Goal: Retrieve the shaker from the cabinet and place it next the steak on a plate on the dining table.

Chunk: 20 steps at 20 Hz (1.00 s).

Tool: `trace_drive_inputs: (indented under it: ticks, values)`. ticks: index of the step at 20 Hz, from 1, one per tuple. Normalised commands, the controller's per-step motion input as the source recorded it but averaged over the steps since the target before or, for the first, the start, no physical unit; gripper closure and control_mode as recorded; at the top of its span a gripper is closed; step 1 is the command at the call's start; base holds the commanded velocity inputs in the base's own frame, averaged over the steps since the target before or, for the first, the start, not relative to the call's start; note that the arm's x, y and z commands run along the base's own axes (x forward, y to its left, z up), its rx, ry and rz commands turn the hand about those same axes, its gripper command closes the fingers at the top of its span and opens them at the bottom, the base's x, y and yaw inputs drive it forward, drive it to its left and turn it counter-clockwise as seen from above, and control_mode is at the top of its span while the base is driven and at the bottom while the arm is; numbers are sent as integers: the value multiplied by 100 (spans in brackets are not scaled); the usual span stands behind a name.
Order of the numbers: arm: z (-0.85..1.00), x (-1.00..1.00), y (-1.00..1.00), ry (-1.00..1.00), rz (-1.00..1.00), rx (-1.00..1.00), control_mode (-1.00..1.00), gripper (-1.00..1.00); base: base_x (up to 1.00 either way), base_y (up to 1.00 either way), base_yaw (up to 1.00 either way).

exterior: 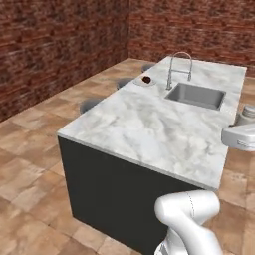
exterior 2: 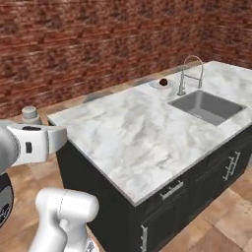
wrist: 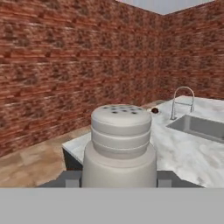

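With the gripper (wrist: 118, 179) clamped on the shaker (wrist: 120, 144), I carry it upright toward the plate (exterior 2: 160, 84) at one o'clock, landing beside the steak (exterior 2: 163, 81)

Red brick walls (exterior: 60, 45) on two sides. Floor (exterior: 30, 164) of brown stone tiles. Grey round stools (exterior: 89, 104) beside island.

dining table (exterior: 144, 129) | on top: plate (exterior: 141, 82) w/ steak (exterior: 146, 78); inset sink (exterior: 196, 95)

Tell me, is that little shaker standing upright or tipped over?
Upright. In the hand view the shaker sits in the gripper with its holed cap on top, level, above its body.
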Motion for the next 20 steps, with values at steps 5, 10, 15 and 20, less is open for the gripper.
trace_drive_inputs:
  ticks: [5, 10, 15, 20]
  values:
    - [0, 0, 0, 0, 0, 0, 100, 100, 13, 100, -64]
    - [0, 0, 0, 0, 0, 0, 100, 100, 0, 100, -54]
    - [0, 0, 0, 0, 0, 0, 100, 100, 0, 100, -42]
    - [0, 0, 0, 0, 0, 0, 100, 100, 0, 100, -35]
